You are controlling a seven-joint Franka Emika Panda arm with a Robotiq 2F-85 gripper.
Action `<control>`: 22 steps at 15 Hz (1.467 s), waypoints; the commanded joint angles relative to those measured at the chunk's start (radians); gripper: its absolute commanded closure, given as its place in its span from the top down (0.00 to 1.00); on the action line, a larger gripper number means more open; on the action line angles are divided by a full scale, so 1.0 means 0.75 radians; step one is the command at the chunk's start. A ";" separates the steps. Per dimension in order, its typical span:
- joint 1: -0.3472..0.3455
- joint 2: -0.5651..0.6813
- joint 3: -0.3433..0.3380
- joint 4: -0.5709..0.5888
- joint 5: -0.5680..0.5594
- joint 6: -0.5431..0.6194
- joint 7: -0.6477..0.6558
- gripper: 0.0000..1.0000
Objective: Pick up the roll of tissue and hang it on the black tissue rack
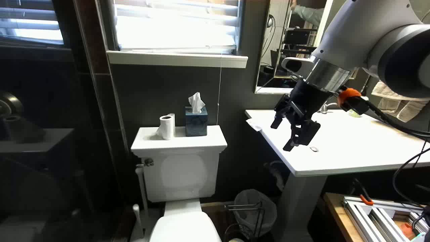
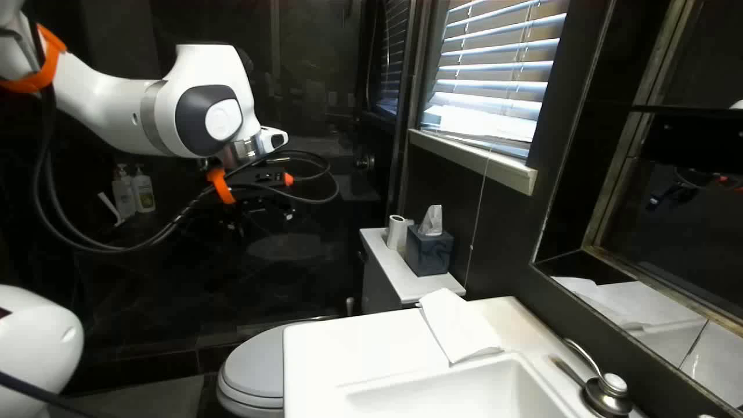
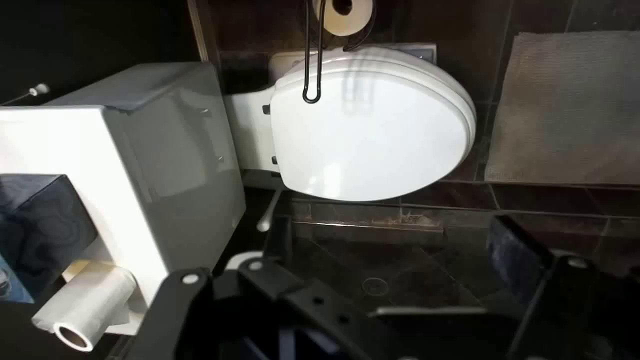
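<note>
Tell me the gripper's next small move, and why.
I'd probably ease the gripper toward the roll of tissue without closing it: its jaws stand open and hold nothing, and the roll, upright on the toilet tank, sits outside them, toward the wrist view's lower left.

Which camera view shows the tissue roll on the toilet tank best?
The wrist view: the tissue roll appears largest there, whole, its hollow end visible. Both exterior views show it smaller, upright on the toilet tank.
</note>
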 commanded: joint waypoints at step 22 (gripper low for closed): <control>-0.020 0.942 0.032 0.705 0.513 0.337 0.582 1.00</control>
